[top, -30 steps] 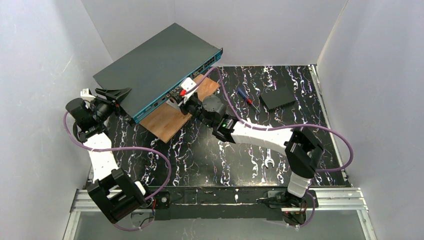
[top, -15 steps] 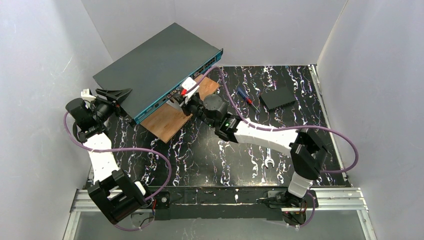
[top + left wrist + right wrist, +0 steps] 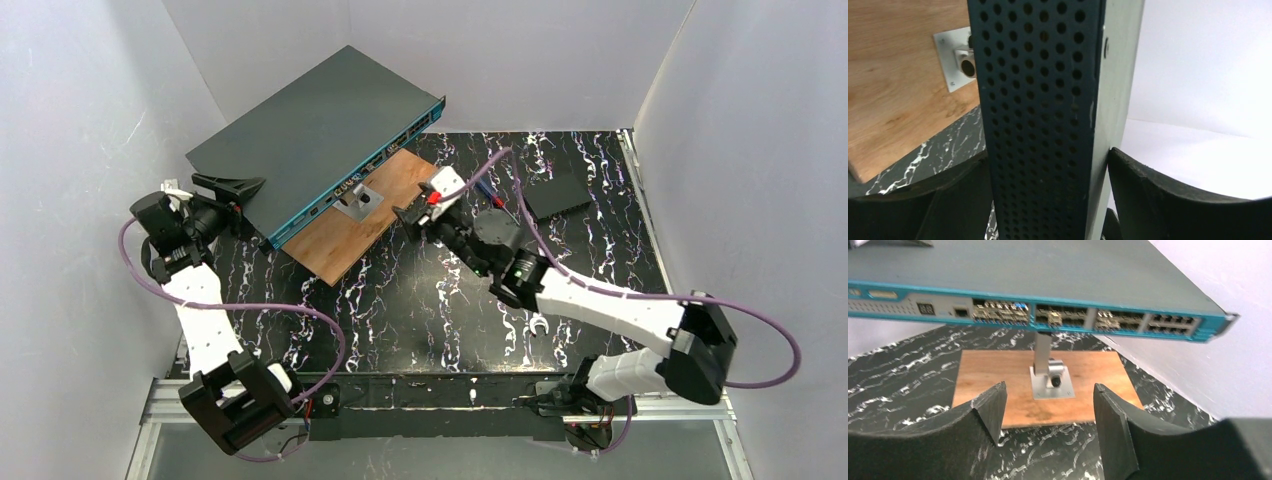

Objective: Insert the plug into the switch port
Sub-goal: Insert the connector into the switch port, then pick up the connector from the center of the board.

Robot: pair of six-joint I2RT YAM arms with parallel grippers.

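Right fingers (image 3: 980, 412) apart, clear of switch (image 3: 310, 130) teal edge; left fingers (image 3: 1153, 200) astride its end, grip unclear.

The switch (image 3: 315, 140) sits at 10 o'clock on the desk (image 3: 420, 320), raised on a post (image 3: 1042, 347) standing on a board (image 3: 335, 245) that lies under its port edge. The left claw (image 3: 225, 185) straddles the switch's 8 o'clock end. The right claw (image 3: 415, 215) hangs beside the board's 3 o'clock side. A screwdriver (image 3: 486, 188) and a box (image 3: 558, 195) lie at 1 o'clock, a wrench (image 3: 537, 328) at 5.
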